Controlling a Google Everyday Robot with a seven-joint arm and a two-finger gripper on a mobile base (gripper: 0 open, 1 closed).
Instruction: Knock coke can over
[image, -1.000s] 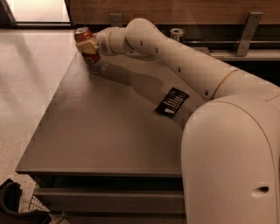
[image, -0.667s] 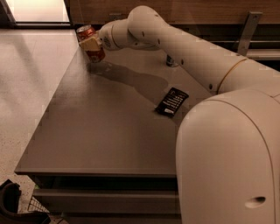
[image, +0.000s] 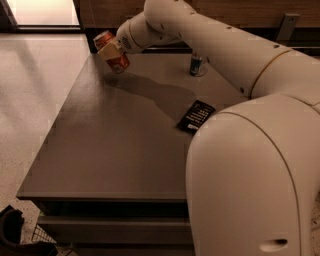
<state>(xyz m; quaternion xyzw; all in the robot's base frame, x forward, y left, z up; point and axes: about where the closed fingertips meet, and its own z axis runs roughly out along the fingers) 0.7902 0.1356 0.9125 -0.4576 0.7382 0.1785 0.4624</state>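
The coke can (image: 112, 54), red-orange with a silver top rim, is at the far left corner of the grey table (image: 105, 155). It is tilted, its top leaning to the upper left and its base close to the table top. My gripper (image: 113, 49) is at the end of the white arm that reaches in from the right. It is shut on the can, with one pale finger (image: 111, 49) lying across the can's front. The far side of the can is hidden behind the gripper.
A taller slim silver-and-blue can (image: 198, 64) stands upright at the back of the table, partly behind the arm. A flat black packet (image: 196, 116) lies right of centre. The arm's large white body fills the lower right. A dark object (image: 11, 234) sits on the floor below the table's front left corner.
The arm and wrist have moved sideways and turned. The coke can has gone from upright to tilted, its top leaning left.
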